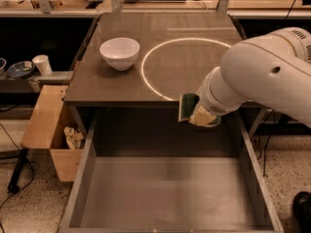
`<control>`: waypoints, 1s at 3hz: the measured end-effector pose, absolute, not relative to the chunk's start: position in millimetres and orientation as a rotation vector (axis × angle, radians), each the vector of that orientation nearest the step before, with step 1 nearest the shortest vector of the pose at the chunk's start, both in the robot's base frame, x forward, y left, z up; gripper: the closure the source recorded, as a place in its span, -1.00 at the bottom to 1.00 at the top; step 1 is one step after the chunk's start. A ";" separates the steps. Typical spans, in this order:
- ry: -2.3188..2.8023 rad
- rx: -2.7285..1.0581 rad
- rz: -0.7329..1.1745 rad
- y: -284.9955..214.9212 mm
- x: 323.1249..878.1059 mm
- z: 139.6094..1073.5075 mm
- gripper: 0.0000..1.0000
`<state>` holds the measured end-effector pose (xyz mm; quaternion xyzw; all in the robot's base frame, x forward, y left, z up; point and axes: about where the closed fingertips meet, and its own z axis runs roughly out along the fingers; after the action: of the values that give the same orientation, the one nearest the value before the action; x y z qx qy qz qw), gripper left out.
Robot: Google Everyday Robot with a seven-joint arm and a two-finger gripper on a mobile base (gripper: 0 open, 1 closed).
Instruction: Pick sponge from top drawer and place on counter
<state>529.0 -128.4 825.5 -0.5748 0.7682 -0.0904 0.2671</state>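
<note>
The sponge (186, 108), dark green over yellow foam, is held on edge in my gripper (197, 113) at the counter's front edge. The gripper is shut on it, with a cream-yellow finger (203, 118) showing just right of it; my big white arm reaches in from the right. The sponge hangs above the back of the open top drawer (170, 193), a wide grey box pulled out toward the camera with nothing lying on its flat bottom. The counter (121, 84) is a glossy grey-brown top with a bright ring of light (146, 67) on it.
A white bowl (119, 52) stands on the counter's left part. A tan wooden box (48, 130) with crumpled material sits left of the drawer. A white cup (43, 64) and a dish (19, 69) are on a low ledge at far left. Workbenches line the back.
</note>
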 end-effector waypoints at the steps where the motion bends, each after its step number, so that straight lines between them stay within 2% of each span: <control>1: 2.058 -1.565 -0.292 -132.2 543.6 840.9 1.00; 3: 2.031 -1.590 -0.373 -139.5 574.0 857.5 1.00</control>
<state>574.0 -139.5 857.5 -0.5885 0.7515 -0.1379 0.2644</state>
